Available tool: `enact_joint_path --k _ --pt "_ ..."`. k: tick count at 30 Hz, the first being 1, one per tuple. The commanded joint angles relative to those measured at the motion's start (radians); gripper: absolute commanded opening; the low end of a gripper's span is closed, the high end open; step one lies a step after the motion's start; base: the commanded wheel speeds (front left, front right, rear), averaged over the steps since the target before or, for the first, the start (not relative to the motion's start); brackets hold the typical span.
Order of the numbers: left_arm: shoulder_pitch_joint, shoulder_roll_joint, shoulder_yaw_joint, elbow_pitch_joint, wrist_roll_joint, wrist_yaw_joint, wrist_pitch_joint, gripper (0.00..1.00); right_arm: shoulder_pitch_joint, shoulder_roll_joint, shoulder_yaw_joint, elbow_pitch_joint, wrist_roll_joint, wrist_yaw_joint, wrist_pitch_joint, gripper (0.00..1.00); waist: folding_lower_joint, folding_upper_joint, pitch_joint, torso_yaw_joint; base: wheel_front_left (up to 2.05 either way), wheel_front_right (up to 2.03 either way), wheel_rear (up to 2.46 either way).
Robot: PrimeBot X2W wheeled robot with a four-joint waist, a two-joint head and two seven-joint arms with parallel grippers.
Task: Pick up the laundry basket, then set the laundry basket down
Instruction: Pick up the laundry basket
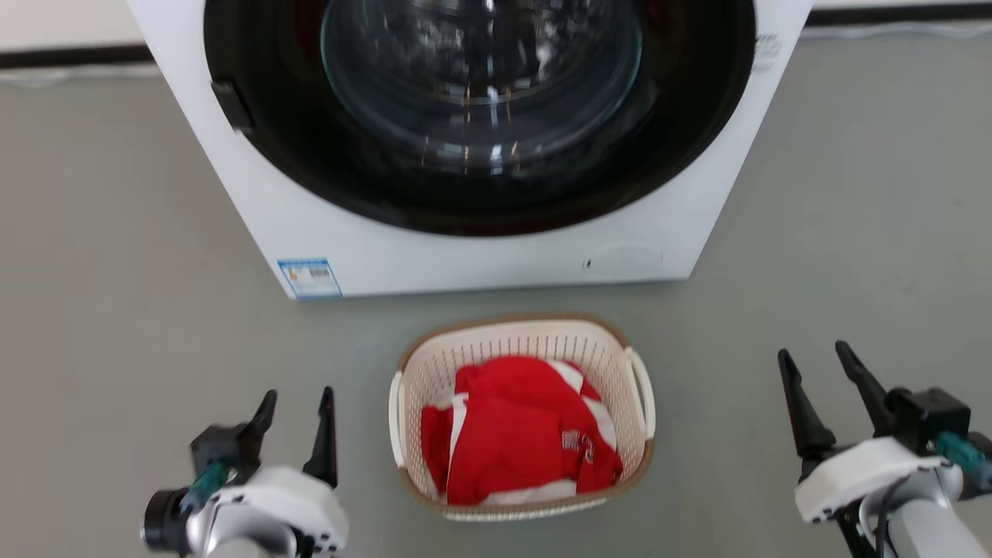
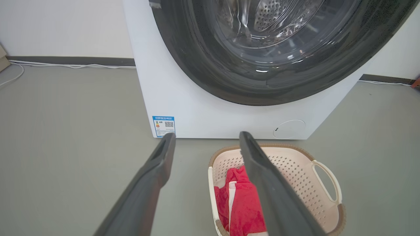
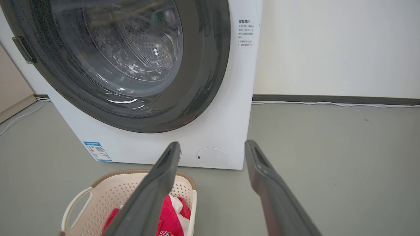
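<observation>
**Laundry basket (image 1: pixel 511 345) sits on the floor, both claws wide and empty**

Holding a red garment (image 1: pixel 519 434), the basket rests just in front of the washing machine (image 1: pixel 480 260), between the left gripper (image 1: pixel 298 395) and right gripper (image 1: pixel 812 353), apart from both. A clean lift likely means closing each claw on its nearer white loop handle and rising level. The grey floor (image 1: pixel 116 310) is smooth; a white cable (image 3: pixel 328 104) runs along the pale wall (image 3: pixel 328 49).
</observation>
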Motion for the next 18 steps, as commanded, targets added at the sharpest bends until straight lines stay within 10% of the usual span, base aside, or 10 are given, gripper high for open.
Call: enact_joint_path --k 1,18 --pt "-0.078 0.014 0.012 0.011 -0.019 0.004 -0.006 1.0 -0.055 -0.023 0.032 0.016 0.012 0.006 -0.014 1.0 0.0 0.0 0.059 0.012 0.0 0.0 0.0" --pt "-0.508 0.014 -0.214 0.449 -0.216 0.03 -0.006 1.0 -0.413 -0.076 0.179 0.328 0.081 0.006 -0.014 1.0 0.0 0.0 0.39 0.058 0.0 0.0 0.0"
